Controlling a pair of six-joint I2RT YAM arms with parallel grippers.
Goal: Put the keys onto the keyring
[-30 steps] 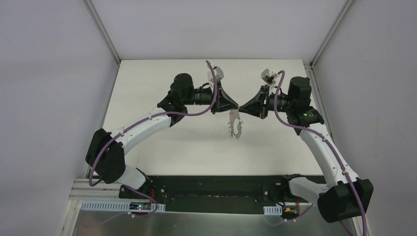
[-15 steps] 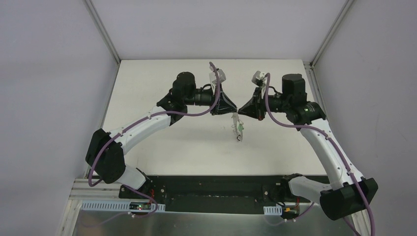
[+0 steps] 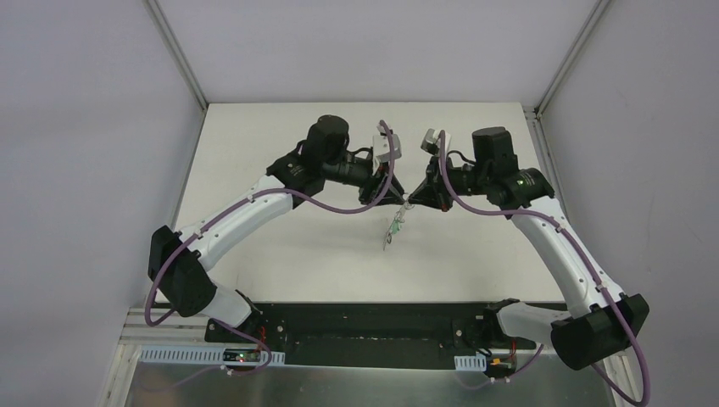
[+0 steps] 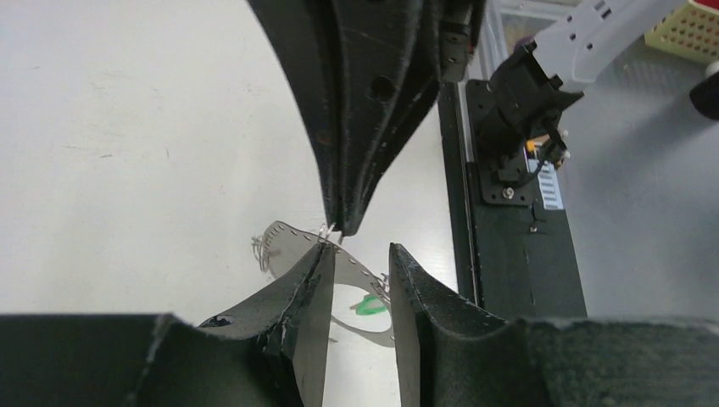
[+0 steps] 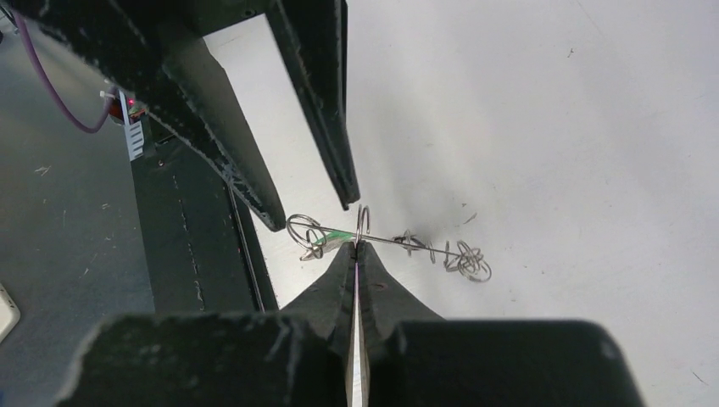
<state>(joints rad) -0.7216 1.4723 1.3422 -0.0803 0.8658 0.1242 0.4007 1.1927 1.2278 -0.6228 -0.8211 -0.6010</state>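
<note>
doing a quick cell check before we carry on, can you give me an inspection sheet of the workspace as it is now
surface: white table, bare, a few faint marks
job's things: keyring pinched at its rim, hanging below the two grippers; green-tagged key at the ring, whether threaded on cannot be told; no other key colours made out
clutter: nothing seen
grippers: right gripper shut on the keyring; left gripper open close beside that spot, holding nothing
cables: purple cables run along both arms, apart from the keyring
surroundings: grey enclosure walls; black base plate at the near edge
</note>
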